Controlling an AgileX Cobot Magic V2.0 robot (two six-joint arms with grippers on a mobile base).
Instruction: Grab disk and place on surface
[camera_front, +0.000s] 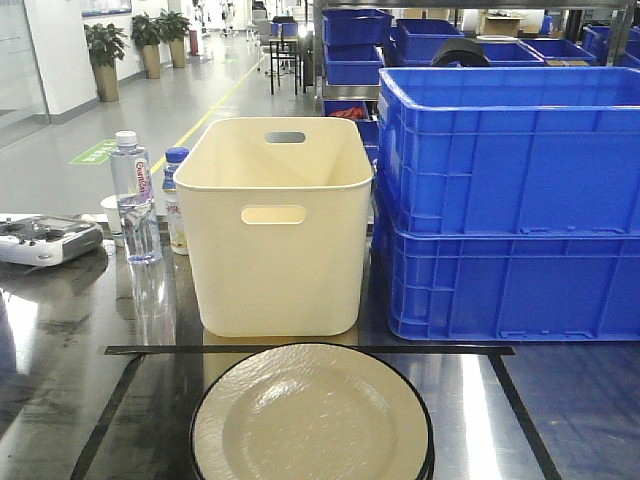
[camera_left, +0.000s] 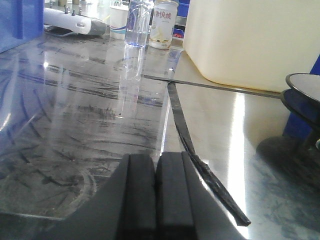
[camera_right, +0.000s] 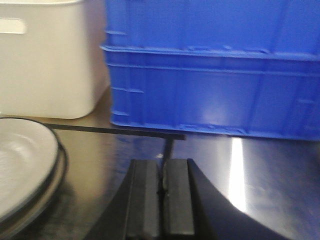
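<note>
The disk (camera_front: 310, 420) is a cream plate with a black rim, lying at the front centre of the dark glossy surface (camera_front: 55, 380) inside black tape lines; a second rim shows under it. In the left wrist view the disk (camera_left: 306, 86) is at the far right. The left gripper (camera_left: 156, 159) is shut and empty, low over the surface (camera_left: 75, 130) to the disk's left. The right wrist view has the disk (camera_right: 22, 160) at the left edge. There the right gripper (camera_right: 164, 162) is shut and empty, off to the disk's right. Neither gripper shows in the front view.
A cream bin (camera_front: 275, 225) stands just behind the disk, with stacked blue crates (camera_front: 510, 215) to its right. At the left are a water bottle (camera_front: 133, 200), a second bottle with a blue cap, a paper cup (camera_left: 119, 22) and a grey remote controller (camera_front: 45, 240).
</note>
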